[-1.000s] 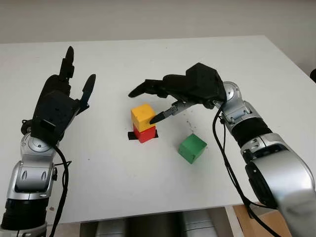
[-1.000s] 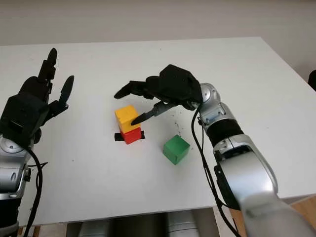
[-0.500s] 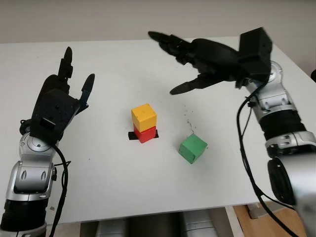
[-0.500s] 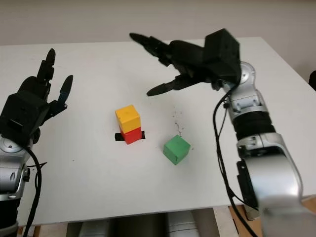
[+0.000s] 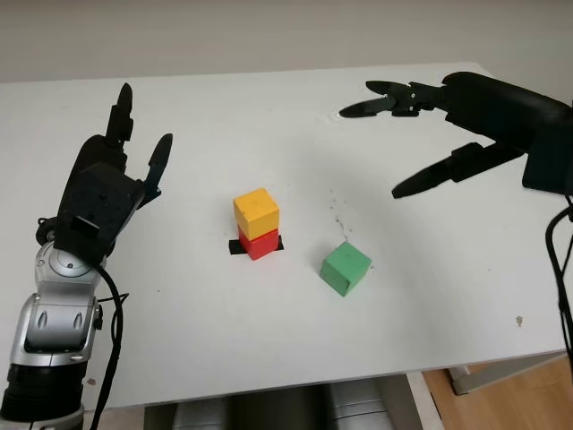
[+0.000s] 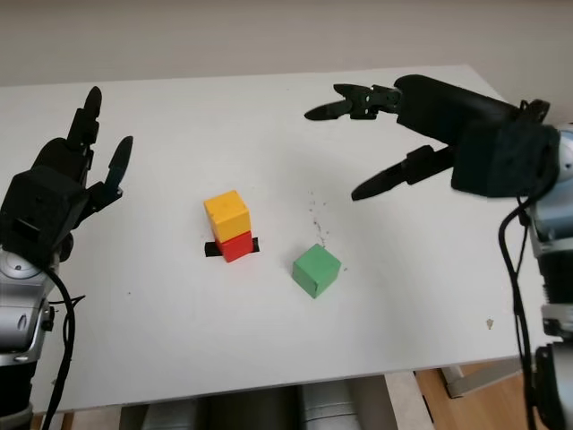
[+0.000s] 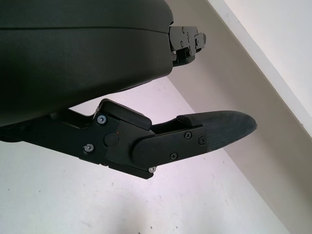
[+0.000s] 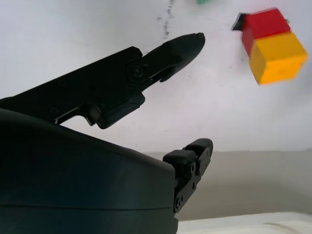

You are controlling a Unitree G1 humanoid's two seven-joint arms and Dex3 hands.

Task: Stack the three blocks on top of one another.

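A yellow block [image 5: 256, 212] sits on top of a red block [image 5: 260, 244], both over a black tape mark [image 5: 236, 246] near the table's middle. To their right a green block [image 5: 346, 268] lies alone on the table, turned at an angle. My right hand [image 5: 407, 143] is open and raised above the table's right half, well away from the stack and the green block. The stack also shows in the right wrist view, yellow block [image 8: 276, 58] against red block [image 8: 262, 25]. My left hand [image 5: 121, 166] hovers open at the left side of the table.
The white table [image 5: 224, 340] reaches to a pale wall at the back. A patch of small dark specks [image 5: 337, 213] marks the surface just beyond the green block. The table's right edge and front edge are in view, with wooden floor [image 5: 528, 403] beyond.
My right hand has let go of the yellow block on the red one, then lifted and swung away up and to the right. The left hand has stayed put.
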